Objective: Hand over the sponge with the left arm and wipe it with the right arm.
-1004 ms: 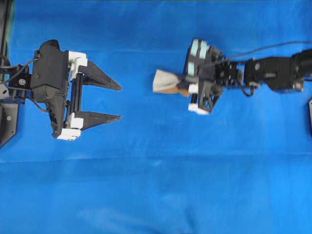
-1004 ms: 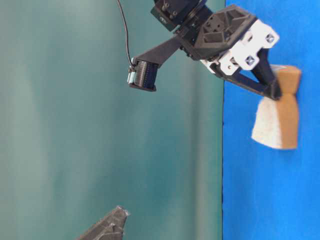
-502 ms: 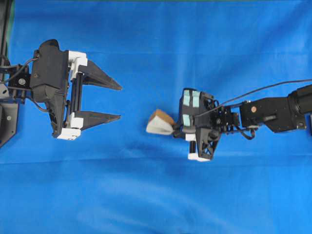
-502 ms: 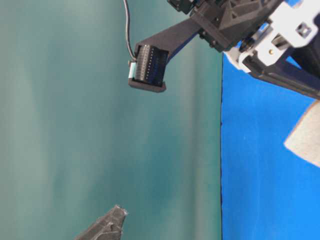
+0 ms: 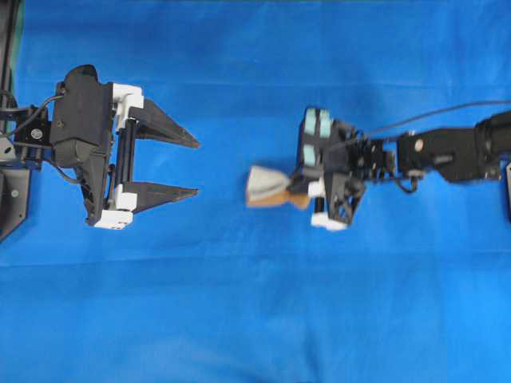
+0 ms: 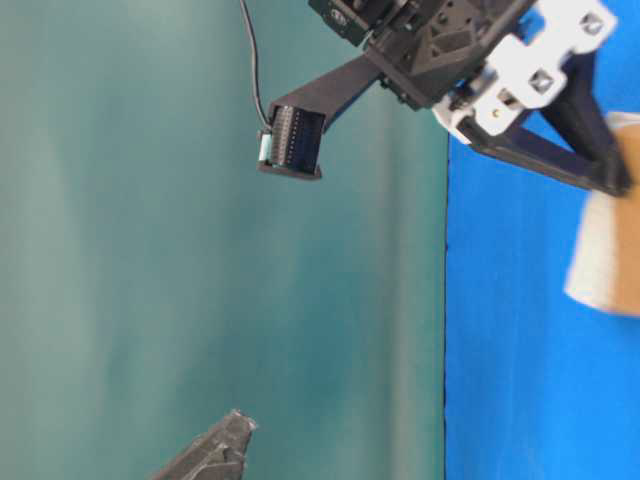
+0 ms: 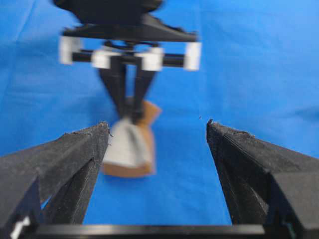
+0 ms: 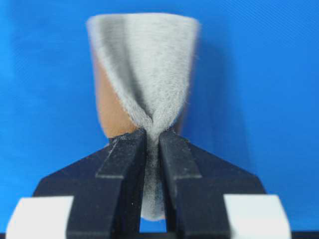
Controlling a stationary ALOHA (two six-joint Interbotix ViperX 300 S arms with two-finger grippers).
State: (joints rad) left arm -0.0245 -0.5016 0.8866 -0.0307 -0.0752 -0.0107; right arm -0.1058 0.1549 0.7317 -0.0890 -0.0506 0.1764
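The sponge [image 5: 270, 187] is pinched hard in my right fingers [image 8: 152, 164], squeezed so thin at the grip that its grey-white layer folds into a waist and flares out beyond the tips, with the orange-brown layer showing behind. It hangs out in front of my right gripper [image 5: 297, 190], over the blue cloth [image 5: 255, 319] covering the table, between my two arms and well apart from the left one. From the overhead view I cannot tell whether its free end is actually pressed onto the cloth or just above it; the table-level view cuts the sponge off at the edge and is blurred.

My left gripper [image 5: 192, 167] sits at the left side with its fingers [image 7: 75, 154] spread wide and nothing between them, pointing toward the sponge.

By my judgement the handover is done and the wiping is under way. The risks lie in the grip: I hold only a narrow end of a soft block, so dragging it on the cloth could twist it or pull it out from between my fingers. Pressing too low could bunch the cloth, or let my fingertips scrape it instead of the sponge. Sweeping too far toward the left arm could bring the sponge against its open fingers.
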